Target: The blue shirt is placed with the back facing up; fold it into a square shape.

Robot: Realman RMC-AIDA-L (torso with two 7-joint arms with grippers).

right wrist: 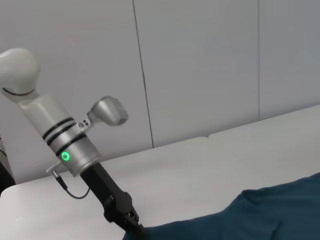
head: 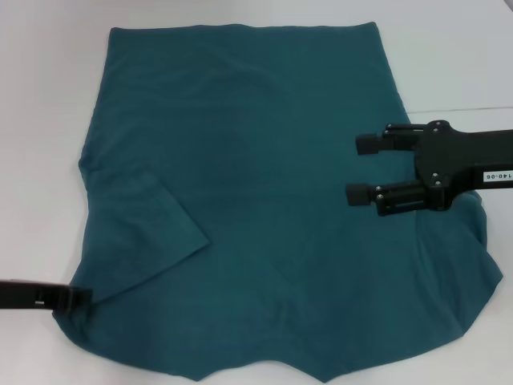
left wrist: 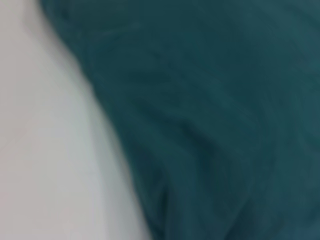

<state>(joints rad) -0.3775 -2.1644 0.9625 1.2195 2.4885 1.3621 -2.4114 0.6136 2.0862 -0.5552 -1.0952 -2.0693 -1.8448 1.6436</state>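
Teal blue shirt beneath right pincer

The right pincer is made of matte black metal. It has two parallel fingers with blocky square tips and small silver screws along them. A white label with black digits sits on its black body. The left pincer is also black. The left arm is a light grey cylinder with black rings, a glowing green ring light, a rounded grey knob and a thin black cable.
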